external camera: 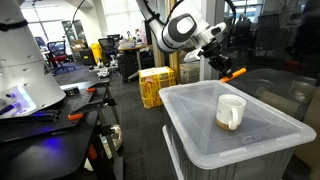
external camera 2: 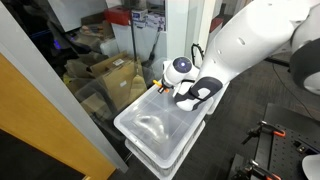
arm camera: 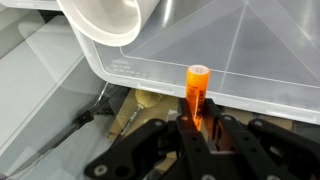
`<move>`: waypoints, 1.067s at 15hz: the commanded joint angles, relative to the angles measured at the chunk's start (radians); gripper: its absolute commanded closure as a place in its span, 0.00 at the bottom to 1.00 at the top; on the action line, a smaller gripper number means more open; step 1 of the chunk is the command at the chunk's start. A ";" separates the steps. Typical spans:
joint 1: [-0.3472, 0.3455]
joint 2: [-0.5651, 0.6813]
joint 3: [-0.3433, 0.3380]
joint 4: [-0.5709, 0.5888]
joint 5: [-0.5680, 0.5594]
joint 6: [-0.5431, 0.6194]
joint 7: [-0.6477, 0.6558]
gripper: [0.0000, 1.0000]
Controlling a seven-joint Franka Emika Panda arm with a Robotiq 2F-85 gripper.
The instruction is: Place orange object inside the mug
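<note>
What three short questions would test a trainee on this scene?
1. True or false: the gripper is shut on the orange object.
2. The mug stands on: A) the bin lid; B) a shelf; C) a chair.
3. Fill in: the orange object is ___ the mug (inside/outside).

Key: 1 true; 2 A; 3 outside.

light: bright, even indoor | glare: pale sheen on bin lid [external camera: 195, 120] | focus: gripper [arm camera: 198, 135] soft in wrist view
</note>
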 commanded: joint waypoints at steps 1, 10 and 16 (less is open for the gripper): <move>0.109 -0.021 -0.097 -0.085 0.078 0.042 0.019 0.95; 0.270 0.033 -0.255 -0.139 0.255 0.074 0.048 0.95; 0.343 0.113 -0.338 -0.145 0.356 0.081 0.119 0.95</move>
